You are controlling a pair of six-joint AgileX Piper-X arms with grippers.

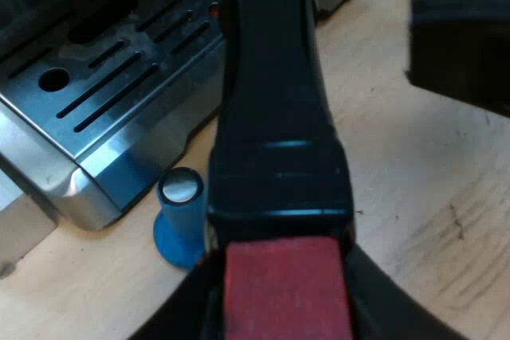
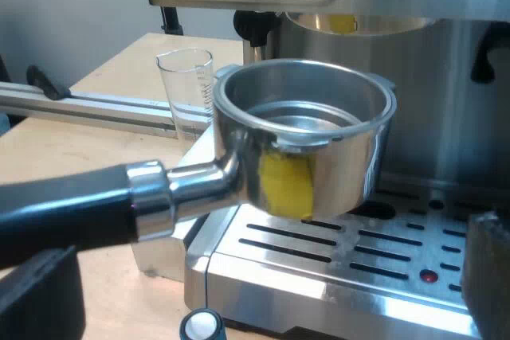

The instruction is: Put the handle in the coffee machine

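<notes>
Clenching the handle [image 1: 275,117], the left pincer [image 1: 283,296] is needing to lift the holder [image 2: 311,149] level into the brew head [image 2: 358,21], right pincer [image 2: 263,292] hanging released.

Matte black jaws, blocky, softly rounded edges

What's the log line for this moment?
left gripper: shut on holder | holder: over drip tray, below brew head, not locked | right gripper: open, empty
</notes>
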